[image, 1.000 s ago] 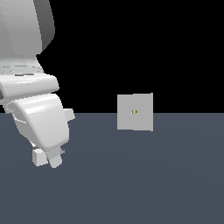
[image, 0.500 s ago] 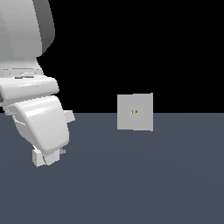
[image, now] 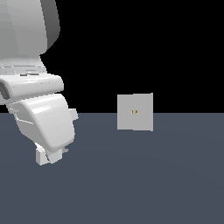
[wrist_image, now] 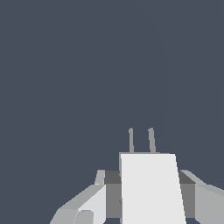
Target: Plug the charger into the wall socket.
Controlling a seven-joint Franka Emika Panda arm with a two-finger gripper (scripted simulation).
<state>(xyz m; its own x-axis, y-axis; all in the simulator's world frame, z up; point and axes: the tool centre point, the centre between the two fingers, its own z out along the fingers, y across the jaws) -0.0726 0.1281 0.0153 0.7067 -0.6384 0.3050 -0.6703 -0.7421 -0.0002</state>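
Observation:
In the wrist view the charger (wrist_image: 151,183) is a white block with two short grey prongs (wrist_image: 141,140) on its far end. My gripper (wrist_image: 148,201) is shut on it, one finger (wrist_image: 87,205) on each side. In the exterior view my gripper (image: 47,155) hangs low at the exterior view's left, just above the floor; there I cannot tell the charger from the fingers. The wall socket (image: 135,112) is an upright light-grey square plate with two tiny gold slots, standing well off to the exterior view's right of the gripper. It does not show in the wrist view.
The big white arm link (image: 43,118) fills the exterior view's left side. The dark grey-blue floor (image: 144,183) stretches between the gripper and the socket, with a black background behind.
The gripper with the charger has risen slightly above the floor and shifted a little to the exterior view's right. The socket has not moved.

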